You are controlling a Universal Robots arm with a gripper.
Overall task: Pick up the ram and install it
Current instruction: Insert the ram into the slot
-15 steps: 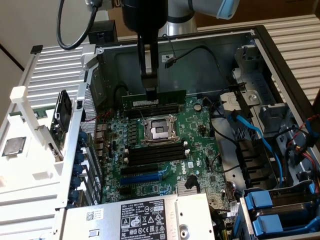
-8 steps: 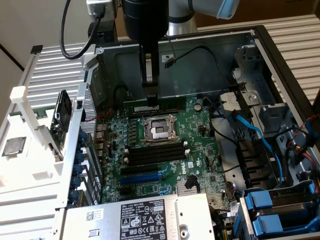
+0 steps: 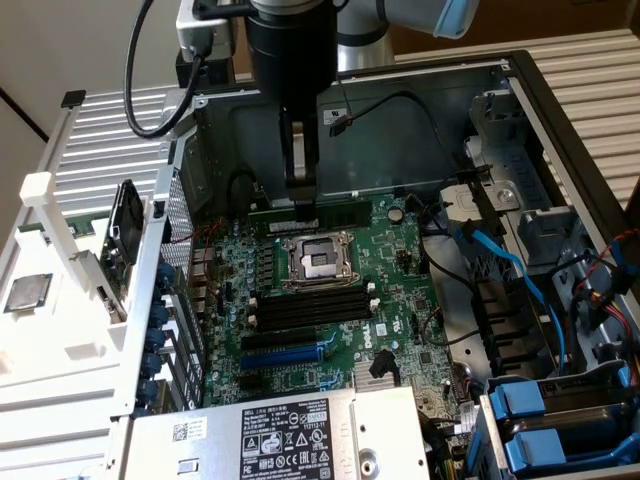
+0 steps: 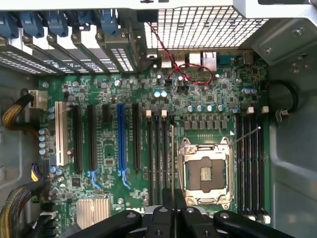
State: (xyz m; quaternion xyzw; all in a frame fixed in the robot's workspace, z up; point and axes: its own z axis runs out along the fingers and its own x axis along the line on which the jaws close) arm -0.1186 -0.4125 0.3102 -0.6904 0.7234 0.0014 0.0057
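I am holding the ram [image 3: 335, 211] in my gripper [image 3: 303, 207]; my fingers [image 3: 300, 160] are squeezing shut on the thin green stick near its middle, so it is poking out about evenly on both sides in the exterior view; I am reaching straight down into the open computer case [image 3: 440, 110]; the ram is lying long-ways from side to side in the exterior view, with its thin edge pointing down at the motherboard [image 3: 400, 300]; it is sitting just past the far side of the empty processor socket [image 3: 318, 260]; in the wrist view the ram [image 4: 172, 158] is showing as a thin line coming out from my gripper [image 4: 172, 199], and that line is running the same way as the long black memory slots [image 4: 157, 153] just beside it, so stick and slots are lining up; I cannot tell if the ram is touching a slot or floating just above one; a black cable [image 3: 345, 122] is hanging on the back wall near my gripper; the blue cables [image 3: 510, 265] are lying well apart, toward the exterior view's right; a small silver processor chip [image 3: 27, 292] is resting outside the case, far off at the exterior view's left.
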